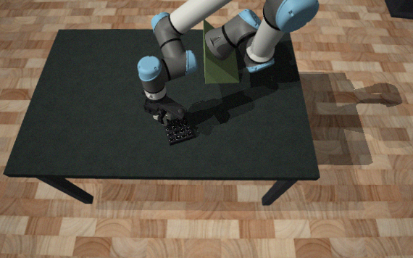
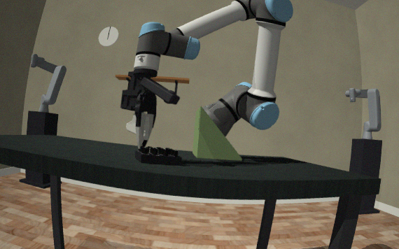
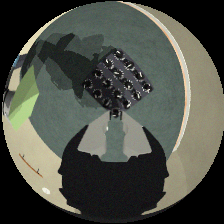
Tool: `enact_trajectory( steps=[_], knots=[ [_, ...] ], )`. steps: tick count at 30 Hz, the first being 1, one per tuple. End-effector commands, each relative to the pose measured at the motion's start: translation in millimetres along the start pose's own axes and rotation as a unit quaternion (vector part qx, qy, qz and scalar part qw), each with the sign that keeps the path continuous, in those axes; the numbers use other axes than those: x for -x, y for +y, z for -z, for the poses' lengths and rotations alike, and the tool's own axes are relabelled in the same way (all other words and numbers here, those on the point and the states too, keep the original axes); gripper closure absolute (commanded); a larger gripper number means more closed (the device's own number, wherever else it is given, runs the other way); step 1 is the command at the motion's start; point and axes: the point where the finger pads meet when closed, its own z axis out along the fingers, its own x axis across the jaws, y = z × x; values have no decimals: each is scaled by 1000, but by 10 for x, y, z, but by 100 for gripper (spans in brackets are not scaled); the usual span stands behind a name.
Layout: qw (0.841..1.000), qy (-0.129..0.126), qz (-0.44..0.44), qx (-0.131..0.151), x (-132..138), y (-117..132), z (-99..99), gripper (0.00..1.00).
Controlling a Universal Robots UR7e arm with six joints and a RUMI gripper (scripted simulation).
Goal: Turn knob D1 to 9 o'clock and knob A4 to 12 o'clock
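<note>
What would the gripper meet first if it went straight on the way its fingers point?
Probably the corner knob of the knob box, right at the gripper's fingertips; contact is unclear.

Top view: knob box [image 1: 182, 140] [image 2: 160, 159] [image 3: 90, 74] on table [image 1: 86, 145] [image 2: 223, 178] [image 3: 150, 130], about midway between left and right edges, nearer front edge than back; set askew to edges, knobs in rows on top. Wedge stand [image 1: 221, 72] [image 2: 213, 143] [image 3: 25, 100] behind and right of box, toward back edge, arm's base on it. Gripper [image 1: 167, 122] [image 2: 142, 147] [image 3: 115, 111] above box's back-left corner, fingertips beside corner knob [image 3: 116, 113]. All well inside table's front corners.
</note>
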Motion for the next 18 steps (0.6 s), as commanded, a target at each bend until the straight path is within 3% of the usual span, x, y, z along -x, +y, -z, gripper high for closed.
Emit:
enact_trajectory(
  steps=[1, 18],
  knots=[
    [1000, 0, 1, 0, -10, 2, 2, 89],
    [1000, 2, 1, 2, -22, 14, 85, 89]
  ],
)
